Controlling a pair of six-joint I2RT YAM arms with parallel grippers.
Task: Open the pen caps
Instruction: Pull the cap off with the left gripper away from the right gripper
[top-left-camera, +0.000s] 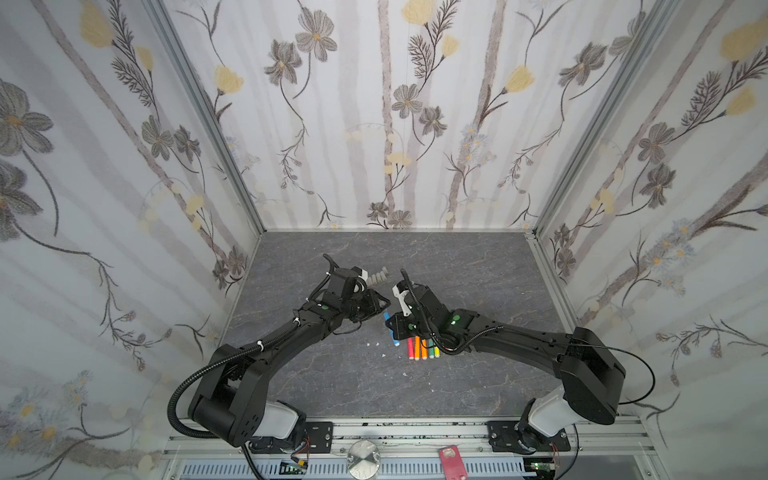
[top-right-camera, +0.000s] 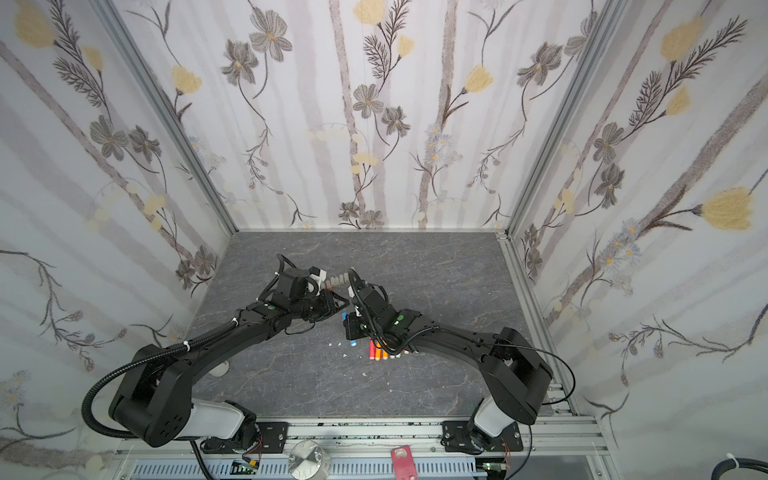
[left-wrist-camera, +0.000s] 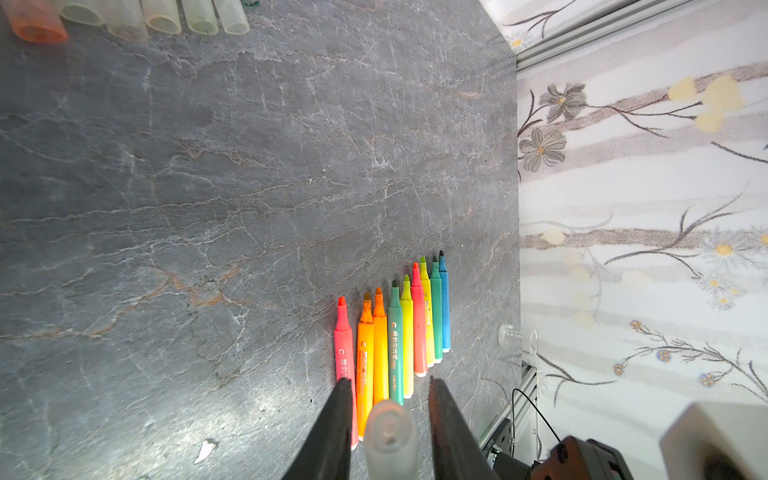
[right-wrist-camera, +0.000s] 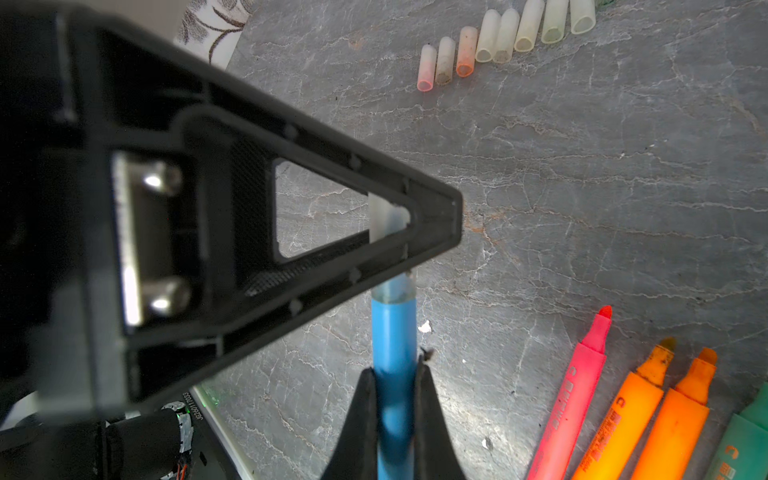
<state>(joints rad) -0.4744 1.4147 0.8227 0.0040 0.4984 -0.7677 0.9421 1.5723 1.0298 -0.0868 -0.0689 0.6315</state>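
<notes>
My right gripper (right-wrist-camera: 395, 365) is shut on the barrel of a blue pen (right-wrist-camera: 394, 328), held just above the table. The pen's frosted cap (left-wrist-camera: 390, 436) sits between the fingers of my left gripper (left-wrist-camera: 390, 380), with a thin gap on each side. In the right wrist view the cap (right-wrist-camera: 386, 220) shows through the left finger's (right-wrist-camera: 436, 216) triangular window. In both top views the grippers (top-left-camera: 383, 302) (top-left-camera: 390, 328) meet mid-table. Several removed caps (right-wrist-camera: 498, 37) (top-left-camera: 376, 276) lie in a row behind them. Several uncapped pens (left-wrist-camera: 395, 332) (top-left-camera: 422, 347) lie side by side.
Small white scraps (top-left-camera: 376, 344) (left-wrist-camera: 205, 449) lie on the grey marbled table (top-left-camera: 478, 270). Flowered walls close in three sides. A small clear glass (left-wrist-camera: 517, 336) stands by the right wall. A red tag (top-left-camera: 452, 457) and a silver knob (top-left-camera: 364, 459) sit on the front rail.
</notes>
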